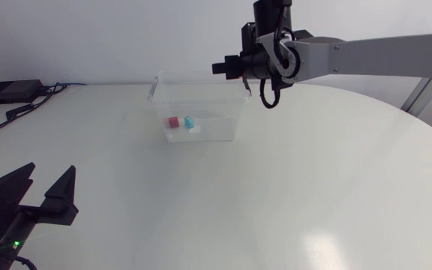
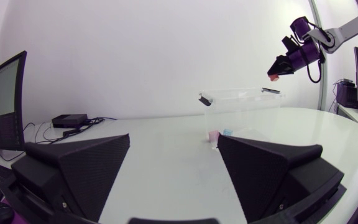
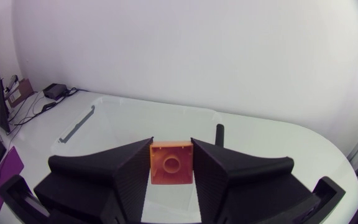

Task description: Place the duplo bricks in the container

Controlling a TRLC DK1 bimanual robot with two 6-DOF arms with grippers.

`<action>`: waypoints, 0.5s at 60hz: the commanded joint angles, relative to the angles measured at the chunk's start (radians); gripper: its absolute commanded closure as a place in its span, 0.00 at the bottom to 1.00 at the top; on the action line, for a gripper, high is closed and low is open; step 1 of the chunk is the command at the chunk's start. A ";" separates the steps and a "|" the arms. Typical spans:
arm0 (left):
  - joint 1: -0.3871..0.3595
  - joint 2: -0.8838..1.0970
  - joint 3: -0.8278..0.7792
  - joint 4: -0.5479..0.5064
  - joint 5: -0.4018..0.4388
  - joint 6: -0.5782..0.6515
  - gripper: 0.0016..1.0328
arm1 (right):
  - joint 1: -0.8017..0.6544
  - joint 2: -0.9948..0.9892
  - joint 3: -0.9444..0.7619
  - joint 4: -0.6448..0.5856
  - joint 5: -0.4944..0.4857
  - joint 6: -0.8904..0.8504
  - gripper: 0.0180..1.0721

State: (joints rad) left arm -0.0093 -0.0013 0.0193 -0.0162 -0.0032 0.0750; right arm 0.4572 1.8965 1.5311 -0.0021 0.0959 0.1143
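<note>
Left claw [image 1: 49,176] sits at the near left edge of the table [image 1: 276,195], released, its two wedge fingers spread wide with nothing between them; its own wrist view shows the same open gap [image 2: 173,155] facing across the white tabletop. Farther in, toward the far middle of the table, stands the clear container [image 1: 223,105]. A red brick [image 1: 173,122] and a blue brick [image 1: 189,121] lie on its floor, just beside each other near its left end. Farthest off and raised in the air, the right claw [image 1: 231,69] hangs over the container's far right corner. It is clenched on an orange brick [image 3: 171,163], one finger pressing each side, the brick's hollow underside turned toward the wrist camera.
</note>
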 commanded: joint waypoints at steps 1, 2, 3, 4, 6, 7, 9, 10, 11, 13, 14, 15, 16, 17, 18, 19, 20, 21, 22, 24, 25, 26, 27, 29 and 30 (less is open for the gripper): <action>0.006 -0.011 -0.018 0.009 0.008 -0.009 0.04 | 0.021 0.003 -0.055 0.027 0.016 -0.030 0.84; 0.005 -0.011 -0.018 0.009 0.008 -0.009 0.04 | 0.021 0.006 -0.054 0.027 0.016 -0.028 0.84; 0.006 -0.011 -0.018 0.009 0.008 -0.007 0.04 | 0.023 0.007 -0.054 0.027 0.016 -0.028 0.83; 0.006 -0.011 -0.018 0.009 0.008 -0.007 0.04 | 0.024 0.010 -0.052 0.027 0.016 -0.028 0.82; 0.006 -0.011 -0.018 0.009 0.008 -0.007 0.04 | 0.026 0.013 -0.049 0.027 0.018 -0.028 0.81; 0.006 -0.011 -0.018 0.009 0.008 -0.007 0.04 | 0.028 0.016 -0.048 0.024 0.019 -0.028 0.79; 0.006 -0.011 -0.018 0.009 0.008 -0.007 0.04 | 0.031 0.023 -0.040 0.013 0.018 -0.028 0.70; 0.006 -0.011 -0.018 0.009 0.008 -0.007 0.04 | 0.032 0.024 -0.035 0.002 0.018 -0.027 0.62; 0.006 -0.011 -0.018 0.009 0.008 -0.007 0.04 | 0.032 0.026 -0.031 -0.012 0.018 -0.027 0.52; 0.006 -0.011 -0.018 0.009 0.008 -0.007 0.04 | 0.037 0.029 -0.023 -0.035 0.018 -0.015 0.33; 0.006 -0.011 -0.018 0.009 0.008 -0.007 0.04 | 0.038 0.029 -0.022 -0.044 0.019 -0.008 0.26; 0.006 -0.011 -0.018 0.009 0.008 -0.007 0.04 | 0.040 0.029 -0.023 -0.056 0.018 -0.004 0.19; 0.006 -0.011 -0.018 0.009 0.008 -0.007 0.04 | 0.040 0.027 -0.023 -0.061 0.018 -0.004 0.18; 0.006 -0.011 -0.018 0.009 0.008 -0.007 0.04 | 0.040 0.027 -0.023 -0.064 0.018 -0.004 0.16; 0.006 -0.011 -0.018 0.009 0.008 -0.007 0.04 | 0.040 0.026 -0.023 -0.072 0.018 -0.002 0.14; 0.006 -0.011 -0.018 0.009 0.008 -0.009 0.04 | 0.038 0.024 -0.022 -0.078 0.018 -0.002 0.12; 0.006 -0.011 -0.018 0.009 0.008 -0.007 0.04 | 0.040 0.023 -0.022 -0.082 0.018 -0.001 0.09; 0.006 -0.011 -0.018 0.009 0.008 -0.009 0.04 | 0.040 0.023 -0.022 -0.087 0.018 -0.001 0.07; 0.006 -0.011 -0.018 0.009 0.008 -0.009 0.04 | 0.040 0.021 -0.022 -0.091 0.018 -0.001 0.05; 0.006 -0.011 -0.018 0.009 0.008 -0.007 0.04 | 0.040 0.019 -0.022 -0.102 0.018 0.001 0.05; 0.006 -0.011 -0.018 0.009 0.008 -0.007 0.04 | 0.040 0.018 -0.020 -0.108 0.018 0.001 0.05; 0.006 -0.011 -0.018 0.009 0.008 -0.007 0.04 | 0.040 0.016 -0.019 -0.116 0.018 0.002 0.05; 0.006 -0.011 -0.018 0.009 0.008 -0.007 0.04 | 0.040 0.013 -0.017 -0.119 0.018 0.004 0.05; 0.006 -0.011 -0.018 0.009 0.008 -0.007 0.04 | 0.040 0.006 -0.017 -0.127 0.022 0.007 0.05; 0.006 -0.011 -0.018 0.009 0.008 -0.007 0.04 | 0.040 0.001 -0.015 -0.130 0.027 0.008 0.05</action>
State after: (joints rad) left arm -0.0093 -0.0013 0.0193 -0.0162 -0.0032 0.0750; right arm 0.4911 1.9003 1.5017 -0.1097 0.1074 0.1040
